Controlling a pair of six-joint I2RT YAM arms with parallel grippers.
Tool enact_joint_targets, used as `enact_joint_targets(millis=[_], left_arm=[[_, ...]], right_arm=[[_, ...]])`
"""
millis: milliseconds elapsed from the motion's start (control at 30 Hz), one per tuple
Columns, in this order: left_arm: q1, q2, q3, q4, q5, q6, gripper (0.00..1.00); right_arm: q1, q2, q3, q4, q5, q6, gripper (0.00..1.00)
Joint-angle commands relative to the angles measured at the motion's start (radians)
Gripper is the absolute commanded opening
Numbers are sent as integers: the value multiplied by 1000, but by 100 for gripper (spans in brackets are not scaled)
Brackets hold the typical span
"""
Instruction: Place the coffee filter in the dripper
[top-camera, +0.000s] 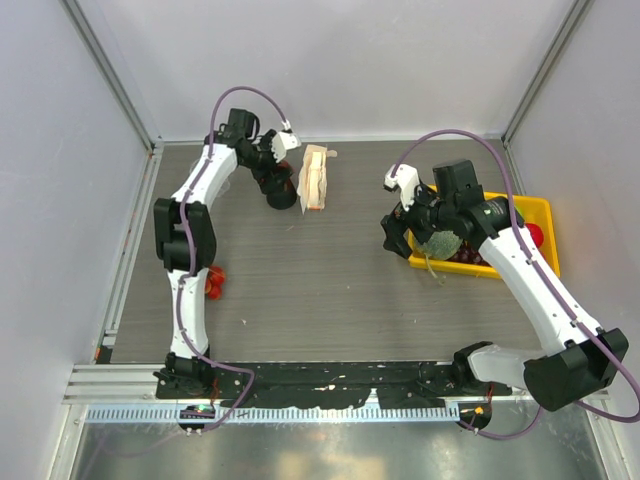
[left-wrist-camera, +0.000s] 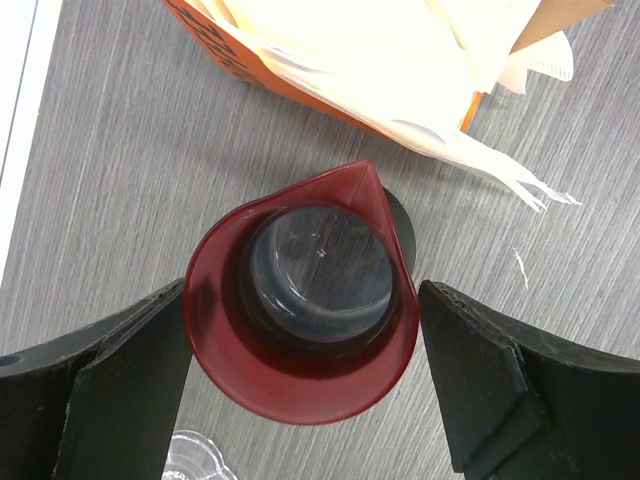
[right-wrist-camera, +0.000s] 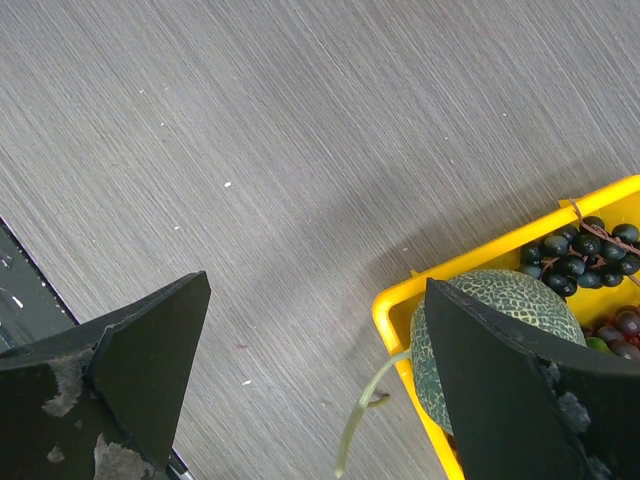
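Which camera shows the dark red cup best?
The left wrist view: it looks straight down into the red cup, showing nearly its whole rim and its inside. The top view shows only a small dark shape beside the left arm. The right wrist view misses it.

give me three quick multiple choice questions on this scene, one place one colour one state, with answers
1. Where is the melon? A) in the yellow tray B) on a plate C) inside a mug
2. Colour of the spouted cup between the left claw fingers? A) blue B) dark red C) clear
3. The right claw is: A) shut on the melon B) shut on a filter C) open, empty
Answers: 1 A, it sits in the tray beside dark grapes; 2 B, its wall is red; 3 C, fingers wide apart over the table.
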Motion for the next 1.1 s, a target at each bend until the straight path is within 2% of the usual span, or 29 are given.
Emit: enact_joint_targets(millis=[0, 100, 267, 367, 600, 833, 967, 1067], left_arm=[[-5, 14, 40, 34, 50, 11, 96], [-7, 21, 42, 45, 47, 5, 93], [-7, -7, 27, 40, 55, -24, 74], [-5, -68, -48, 45, 59, -29, 66], [1, -272, -318, 103, 26, -87, 61], [-26, -516, -627, 132, 29, -223, 55], [-75, -668, -837, 221, -26, -314, 54], [-135, -812, -990, 349, -65, -410, 55]], right_arm=[[-2, -26, 0, 19, -3, 2, 95], [-3, -29, -2, 16, -2, 0, 96], [-2, -33, -10, 16, 4, -3, 96], [-2, -38, -14, 15, 0, -4, 95], [-2, -55, -14, 5, -17, -7, 96], [-2, -79, -17, -11, -22, -6, 95], [0, -99, -17, -25, -22, -7, 96], [-2, -113, -23, -31, -8, -9, 96]])
